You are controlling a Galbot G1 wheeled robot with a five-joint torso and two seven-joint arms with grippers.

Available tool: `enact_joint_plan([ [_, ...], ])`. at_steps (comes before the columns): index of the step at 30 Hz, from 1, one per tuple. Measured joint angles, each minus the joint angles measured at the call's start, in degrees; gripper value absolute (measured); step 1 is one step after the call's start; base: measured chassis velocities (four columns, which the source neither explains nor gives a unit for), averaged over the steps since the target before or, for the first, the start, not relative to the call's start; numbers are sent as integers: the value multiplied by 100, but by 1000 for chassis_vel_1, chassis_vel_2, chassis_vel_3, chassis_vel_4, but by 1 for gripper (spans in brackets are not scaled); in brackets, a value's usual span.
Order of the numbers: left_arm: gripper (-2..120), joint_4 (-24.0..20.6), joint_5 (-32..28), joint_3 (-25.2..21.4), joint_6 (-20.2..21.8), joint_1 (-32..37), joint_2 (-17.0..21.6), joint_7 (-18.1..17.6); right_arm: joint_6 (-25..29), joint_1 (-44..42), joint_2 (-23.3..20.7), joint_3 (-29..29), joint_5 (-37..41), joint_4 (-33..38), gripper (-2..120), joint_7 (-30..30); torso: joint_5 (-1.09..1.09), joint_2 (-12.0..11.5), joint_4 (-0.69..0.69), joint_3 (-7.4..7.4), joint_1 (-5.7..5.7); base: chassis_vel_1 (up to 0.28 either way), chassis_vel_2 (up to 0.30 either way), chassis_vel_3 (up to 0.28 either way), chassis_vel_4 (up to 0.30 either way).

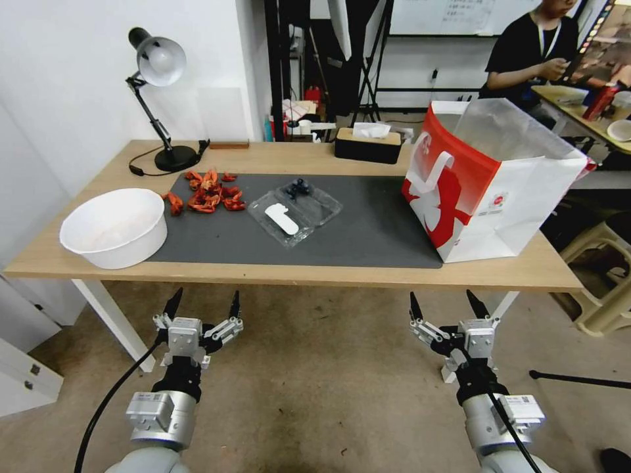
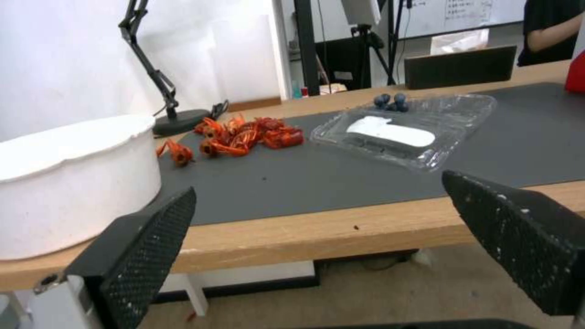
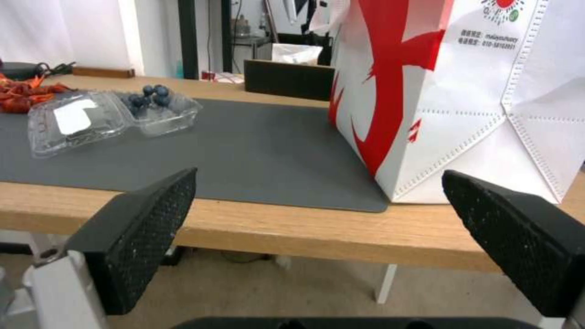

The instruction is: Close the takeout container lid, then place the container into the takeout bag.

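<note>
takeout container (image 1: 296,207) open on mat, beyond both | left gripper (image 1: 203,306) spread | right gripper (image 1: 445,305) spread

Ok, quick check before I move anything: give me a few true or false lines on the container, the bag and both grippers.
1. The takeout container lies open on the dark mat. True.
2. The lid is shut over the berries. False: the lid lies flat beside the half that holds the berries.
3. The takeout bag stands upright on the robot's right side of the table. True.
4. The left gripper holds the container. False: it is open, in front of the table's near edge, touching nothing.
5. The right gripper is open and empty. True.
6. The container is inside the white bowl. False: the bowl stands apart, toward the robot's left.
</note>
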Motion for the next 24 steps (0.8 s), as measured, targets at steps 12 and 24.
enact_joint_plan([
  [12,100,0,-7,1,2,0,2,-1,0,0,0,0,0,0,100,0,0,0,0,0,0,0,0,0,0],
  [24,100,-135,-1500,263,781,-166,616,-355,-641,-354,537,-193,-339,348,100,-1236,-2,0,-1,0,0,0,0,0,0],
])
